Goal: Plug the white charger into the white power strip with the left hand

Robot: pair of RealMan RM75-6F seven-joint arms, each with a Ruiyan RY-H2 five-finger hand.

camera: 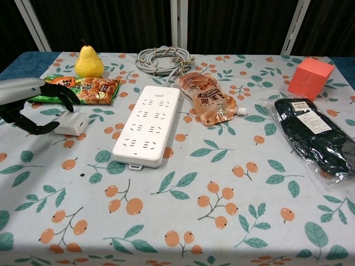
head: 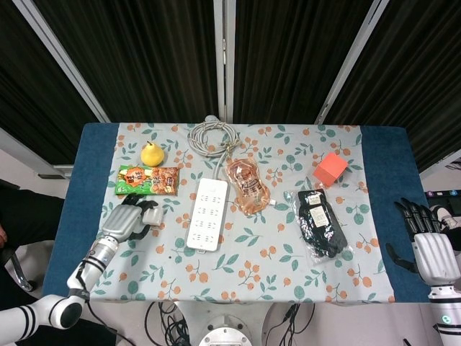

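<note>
The white power strip (head: pixel 207 214) (camera: pixel 148 124) lies lengthwise at mid-table, and its grey cable (head: pixel 211 137) (camera: pixel 165 58) is coiled behind it. The white charger (head: pixel 151 215) (camera: pixel 72 123) lies flat on the cloth to the strip's left. My left hand (head: pixel 126 220) (camera: pixel 28 105) hovers at the charger's left end. Its dark fingers (camera: pixel 62 94) arch over that end, with the thumb low beside it, and no firm grip shows. My right hand (head: pixel 428 241) rests at the table's right edge with fingers spread and nothing in it. The chest view does not show it.
A yellow pear (head: pixel 151 153) (camera: pixel 89 61) and a snack packet (head: pixel 148 180) (camera: pixel 83 88) sit just behind the charger. An orange drink pouch (head: pixel 247 186) (camera: pixel 209 98) lies right of the strip. Further right are a red box (head: pixel 330 169) (camera: pixel 310 77) and bagged black gloves (head: pixel 321 222) (camera: pixel 313 136).
</note>
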